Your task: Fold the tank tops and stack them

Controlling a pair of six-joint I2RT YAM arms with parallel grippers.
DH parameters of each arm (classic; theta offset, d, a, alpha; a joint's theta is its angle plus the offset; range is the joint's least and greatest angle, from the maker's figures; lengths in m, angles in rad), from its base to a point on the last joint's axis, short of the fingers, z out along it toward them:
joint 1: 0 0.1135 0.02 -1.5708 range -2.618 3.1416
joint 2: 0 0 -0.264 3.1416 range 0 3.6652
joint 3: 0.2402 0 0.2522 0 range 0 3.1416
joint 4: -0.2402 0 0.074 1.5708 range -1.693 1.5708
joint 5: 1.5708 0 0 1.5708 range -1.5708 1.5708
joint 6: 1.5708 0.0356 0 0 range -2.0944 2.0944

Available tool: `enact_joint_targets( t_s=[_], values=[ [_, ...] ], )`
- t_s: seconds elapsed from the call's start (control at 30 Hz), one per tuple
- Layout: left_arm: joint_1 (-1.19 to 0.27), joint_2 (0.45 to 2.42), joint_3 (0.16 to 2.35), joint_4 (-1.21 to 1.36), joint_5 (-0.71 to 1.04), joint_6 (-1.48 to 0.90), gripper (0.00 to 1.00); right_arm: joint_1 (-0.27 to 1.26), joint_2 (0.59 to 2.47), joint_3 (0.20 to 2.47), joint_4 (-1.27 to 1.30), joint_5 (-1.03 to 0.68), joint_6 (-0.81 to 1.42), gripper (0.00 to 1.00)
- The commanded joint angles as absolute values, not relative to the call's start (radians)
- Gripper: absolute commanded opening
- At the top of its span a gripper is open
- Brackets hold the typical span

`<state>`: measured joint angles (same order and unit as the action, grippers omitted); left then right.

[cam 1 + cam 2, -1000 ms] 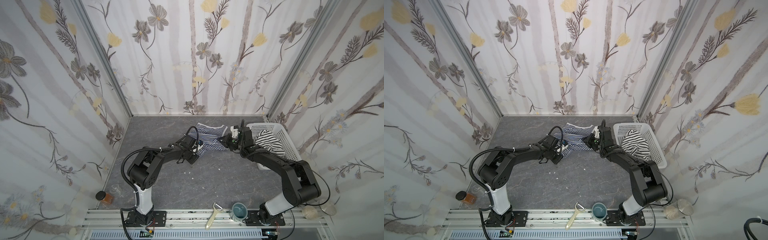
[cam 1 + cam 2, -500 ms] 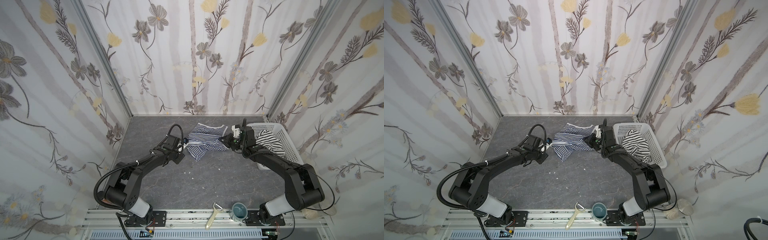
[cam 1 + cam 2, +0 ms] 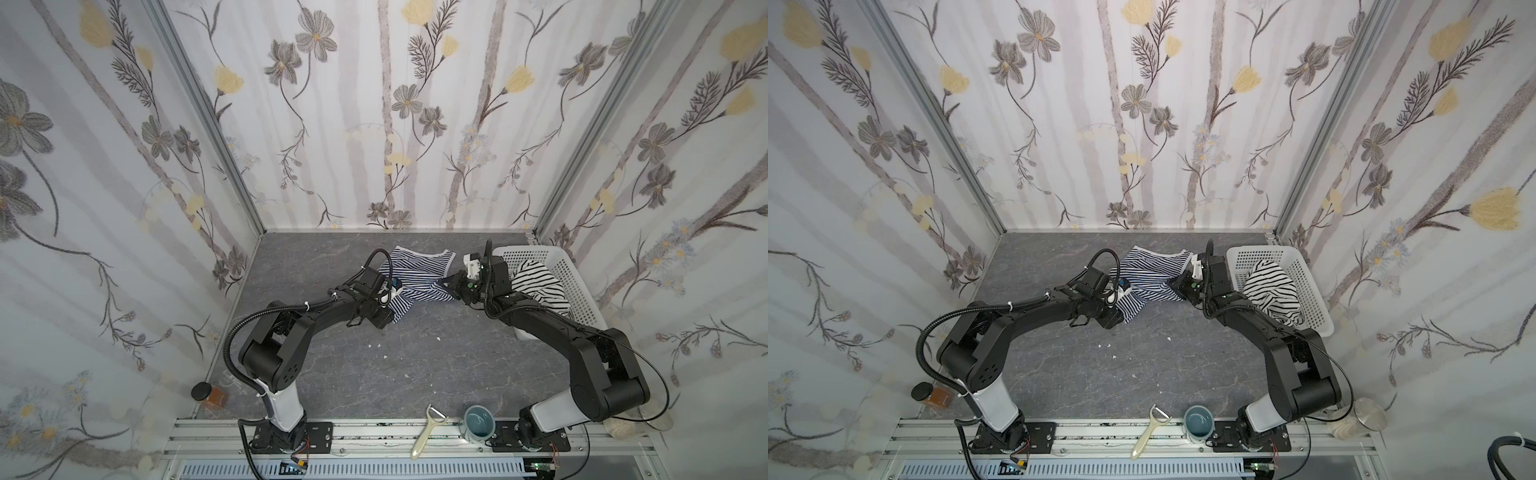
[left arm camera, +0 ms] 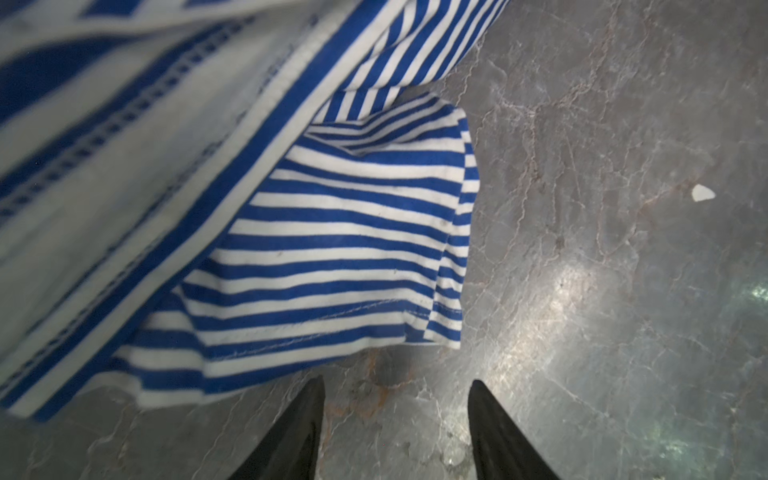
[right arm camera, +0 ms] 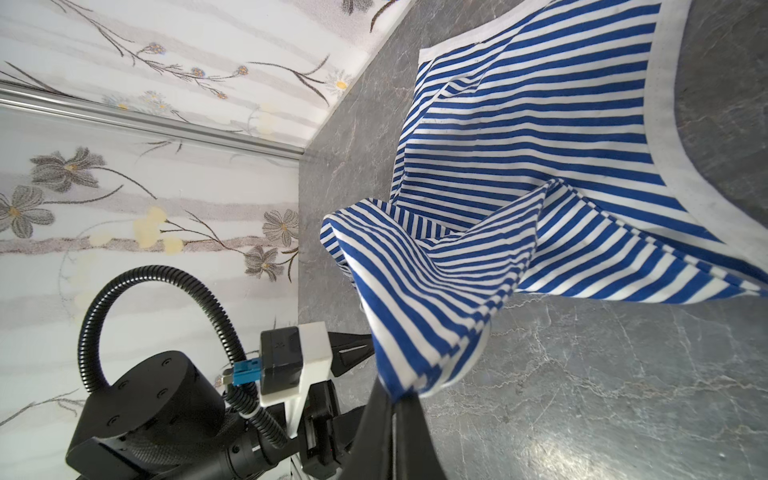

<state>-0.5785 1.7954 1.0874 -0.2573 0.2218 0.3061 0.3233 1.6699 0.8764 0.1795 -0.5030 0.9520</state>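
Observation:
The navy-and-white striped tank top [image 3: 419, 274] [image 3: 1152, 272] lies rumpled at the back middle of the grey floor. Its near edge is lifted off the floor. My right gripper [image 3: 446, 286] [image 5: 395, 395] is shut on a fold of that edge. My left gripper [image 4: 397, 382] [image 5: 362, 350] points down at the floor just in front of the top's hem [image 4: 316, 332]. It is open with only bare floor between its fingers. Part of the cloth hangs close over its wrist camera. The other tank top [image 3: 536, 282] [image 3: 1268, 291], white with black stripes, lies bunched in the basket.
The white perforated basket [image 3: 575, 286] [image 3: 1308, 282] stands at the back right against the wall. A peeler [image 3: 428, 432] and a blue-grey cup [image 3: 478, 422] rest on the front rail. An amber jar [image 3: 208, 395] stands front left. Small white crumbs [image 3: 378, 345] dot the floor.
My left gripper pulled the striped top leftwards, came back to the right and opened, letting go of the cloth. The right gripper kept its hold and barely moved.

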Motion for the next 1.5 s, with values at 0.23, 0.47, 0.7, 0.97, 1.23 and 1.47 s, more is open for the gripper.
enact_joint_targets(
  t_s=[0.23,0.47,0.7,0.97,1.23,1.47],
  values=[
    [-0.639,1.899,1.167,-0.255,0.186,0.274,0.58,0.321,1.686,0.898,0.234,-0.518,0.972,0.00],
    [-0.649,1.965,1.210,-0.255,0.116,0.267,0.57,0.323,1.700,0.893,0.263,-0.521,0.986,0.00],
    [-0.660,2.002,1.216,-0.255,0.020,0.276,0.51,0.332,1.714,0.890,0.276,-0.523,0.995,0.00],
    [-0.664,1.988,1.188,-0.258,-0.014,0.307,0.15,0.335,1.715,0.890,0.279,-0.523,0.997,0.00],
    [-0.659,1.898,1.127,-0.262,0.000,0.331,0.00,0.336,1.698,0.887,0.275,-0.520,0.994,0.00],
    [-0.622,1.803,1.068,-0.268,-0.106,0.401,0.00,0.336,1.675,0.883,0.255,-0.517,0.984,0.00]
  ],
)
